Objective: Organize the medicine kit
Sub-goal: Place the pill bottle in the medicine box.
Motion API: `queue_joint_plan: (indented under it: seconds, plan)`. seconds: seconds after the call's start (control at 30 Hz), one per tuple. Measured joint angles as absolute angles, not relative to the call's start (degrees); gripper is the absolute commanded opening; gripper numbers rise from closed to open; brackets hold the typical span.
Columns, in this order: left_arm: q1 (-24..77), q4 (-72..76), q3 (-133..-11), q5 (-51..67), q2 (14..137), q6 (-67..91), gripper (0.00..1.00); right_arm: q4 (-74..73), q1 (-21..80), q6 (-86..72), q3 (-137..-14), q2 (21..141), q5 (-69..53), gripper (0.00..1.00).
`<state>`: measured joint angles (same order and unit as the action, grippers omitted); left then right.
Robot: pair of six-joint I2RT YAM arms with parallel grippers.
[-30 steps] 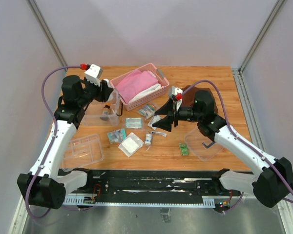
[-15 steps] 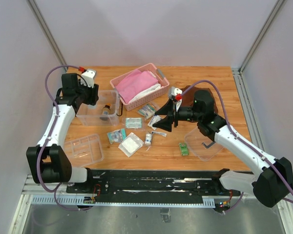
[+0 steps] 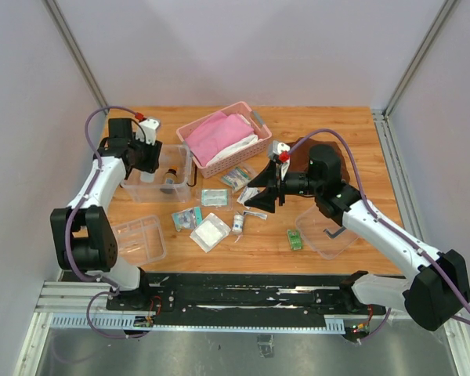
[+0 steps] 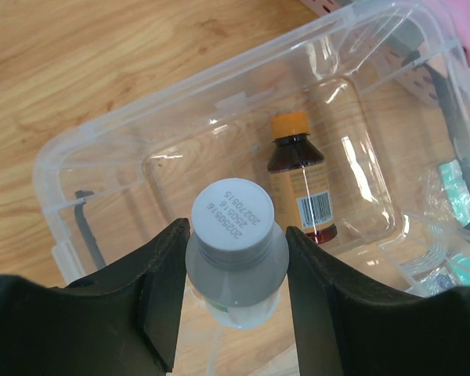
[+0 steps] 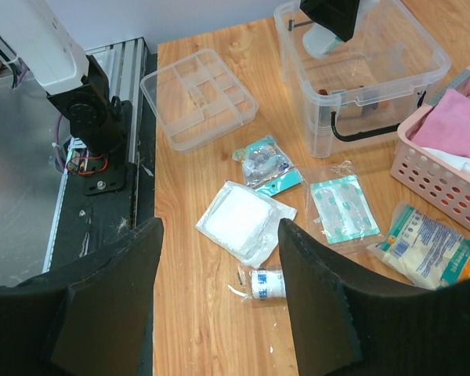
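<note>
bottle (image 4: 298, 188) in box (image 4: 102, 135) | tray (image 3: 137, 241) front-L | pkt (image 3: 210, 232) ctr | lid (image 3: 317, 236) R

Two bottles (image 4: 232, 231) — one box (image 4: 141, 106), one tray (image 5: 200, 98), one lid (image 3: 317, 223).

The table (image 3: 360, 141) is smooth wood with visible grain. The box (image 4: 172, 133) is clear, glossy plastic catching highlights. The grey-capped bottle (image 4: 232, 223) looks matt plastic; the brown bottle (image 4: 296, 176) is glossy. The pink cloth (image 3: 219, 131) looks soft, matt.
</note>
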<state>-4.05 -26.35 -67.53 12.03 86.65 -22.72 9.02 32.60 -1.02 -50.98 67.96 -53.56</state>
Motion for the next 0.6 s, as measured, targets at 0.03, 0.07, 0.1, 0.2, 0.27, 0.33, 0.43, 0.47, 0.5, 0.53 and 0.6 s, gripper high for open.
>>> queue_joint_plan:
  seconds: [0.03, 0.07, 0.1, 0.2, 0.27, 0.33, 0.43, 0.47, 0.5, 0.53, 0.6]
  plan:
    - [-4.1, -26.5, -67.6, 12.0, 87.2, -22.7, 0.03, 9.0, 32.6, -1.0, -51.0, 68.0, -53.6, 0.62]
    - [-4.1, -26.9, -67.7, 12.0, 87.9, -22.8, 0.03, 9.0, 32.6, -1.0, -51.0, 68.0, -53.6, 0.62]
    - [-4.1, -27.4, -68.0, 12.0, 88.6, -22.8, 0.03, 9.0, 32.6, -1.0, -51.0, 68.0, -53.6, 0.62]
    - [-4.1, -28.2, -68.9, 12.0, 91.1, -22.7, 0.03, 8.9, 32.6, -0.8, -51.0, 68.0, -53.6, 0.62]
    - [-4.1, -28.7, -69.2, 12.0, 92.3, -22.7, 0.03, 8.8, 32.6, -0.7, -51.0, 68.0, -53.6, 0.62]
    - [-4.1, -29.1, -69.2, 11.6, 93.3, -22.7, 0.03, 8.7, 32.6, -0.6, -51.0, 68.0, -53.6, 0.62]
    - [-4.1, -29.4, -69.2, 10.8, 94.5, -22.8, 0.04, 8.7, 32.6, -0.4, -51.0, 68.0, -53.8, 0.61]
    - [-4.1, -29.5, -69.2, 10.5, 94.8, -22.8, 0.04, 8.7, 32.6, -0.3, -51.0, 68.0, -53.8, 0.61]
    - [-4.1, -29.6, -69.2, 10.3, 95.1, -22.9, 0.04, 8.7, 32.6, -0.2, -51.0, 68.0, -53.9, 0.61]
    - [-4.1, -29.6, -69.2, 10.1, 95.2, -22.9, 0.05, 8.7, 32.6, -0.1, -51.0, 68.0, -53.9, 0.61]
    - [-4.1, -29.7, -69.1, 9.9, 95.5, -22.9, 0.08, 8.7, 32.6, -0.1, -51.0, 68.0, -53.9, 0.61]
